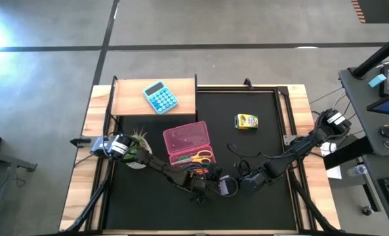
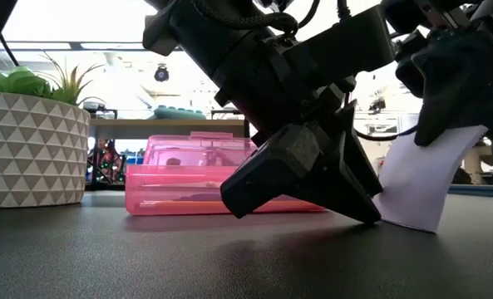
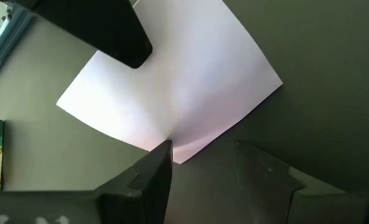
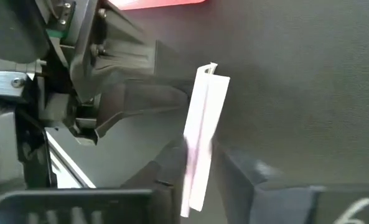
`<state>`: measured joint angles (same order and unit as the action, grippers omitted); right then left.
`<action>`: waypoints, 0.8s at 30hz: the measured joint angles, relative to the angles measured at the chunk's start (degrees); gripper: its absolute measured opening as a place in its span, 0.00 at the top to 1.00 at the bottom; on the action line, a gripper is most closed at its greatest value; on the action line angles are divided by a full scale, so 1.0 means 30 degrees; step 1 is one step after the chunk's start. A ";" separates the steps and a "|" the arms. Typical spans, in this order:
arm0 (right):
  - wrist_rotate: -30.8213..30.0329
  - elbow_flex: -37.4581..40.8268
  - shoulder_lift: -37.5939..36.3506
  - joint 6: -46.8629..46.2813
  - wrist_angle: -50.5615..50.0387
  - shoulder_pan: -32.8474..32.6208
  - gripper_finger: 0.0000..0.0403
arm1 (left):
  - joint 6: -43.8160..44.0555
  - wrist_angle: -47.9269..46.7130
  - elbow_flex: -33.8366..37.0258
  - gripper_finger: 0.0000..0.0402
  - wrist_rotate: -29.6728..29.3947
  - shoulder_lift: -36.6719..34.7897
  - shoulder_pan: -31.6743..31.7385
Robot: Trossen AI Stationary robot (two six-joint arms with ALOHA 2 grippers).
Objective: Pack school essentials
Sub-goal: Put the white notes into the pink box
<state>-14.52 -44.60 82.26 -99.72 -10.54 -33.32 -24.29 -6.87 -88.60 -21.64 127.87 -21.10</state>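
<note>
My black table mat (image 1: 260,124) carries everything; at its far left stands a wooden shelf (image 1: 132,98) with the light-blue calculator (image 1: 160,97) on top, and by the left edge sits the potted plant (image 2: 30,145) in its white patterned pot; the pink pencil case (image 1: 187,142) lies open mid-mat, with the yellow-handled scissors (image 1: 201,157) and some orange and blue stationery in its near half, though I cannot tell those pieces apart; my two arms meet just in front of the case, low on the mat; my right gripper (image 4: 200,168) is clamped on the white note pad (image 2: 421,183), holding it up on edge and tilted, its lower corner touching the mat; my left gripper (image 3: 200,158) is down at that same corner, fingers parted narrowly, one fingertip (image 3: 162,152) touching the pad's edge, nothing held; the small yellow crayon box (image 1: 246,121) lies alone farther back on the mat, well apart from the case and from both grippers
</note>
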 joint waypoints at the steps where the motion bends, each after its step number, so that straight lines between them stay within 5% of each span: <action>1: -0.0006 0.0000 0.0009 0.0072 -0.0003 -0.0007 0.86 | -0.0002 0.0002 0.0000 0.61 -0.0009 0.0000 0.0000; 5: -0.0047 0.0000 0.0036 0.0212 0.0012 -0.0007 0.97 | 0.0000 0.0007 0.0000 0.61 -0.0009 -0.0022 0.0000; 14: -0.0160 0.0000 -0.0208 0.0498 -0.0030 -0.0007 0.98 | -0.0019 -0.0804 0.0036 0.61 -0.1549 -0.0550 0.0000; 24: -0.1329 0.0007 -0.2074 0.1817 -0.0357 0.0000 0.98 | 0.0664 -0.4517 0.0007 0.61 -0.2766 -0.3925 -0.0044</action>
<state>-18.51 -44.58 76.04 -94.27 -11.61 -33.32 -22.30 -20.43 -88.58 -29.94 116.10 -21.23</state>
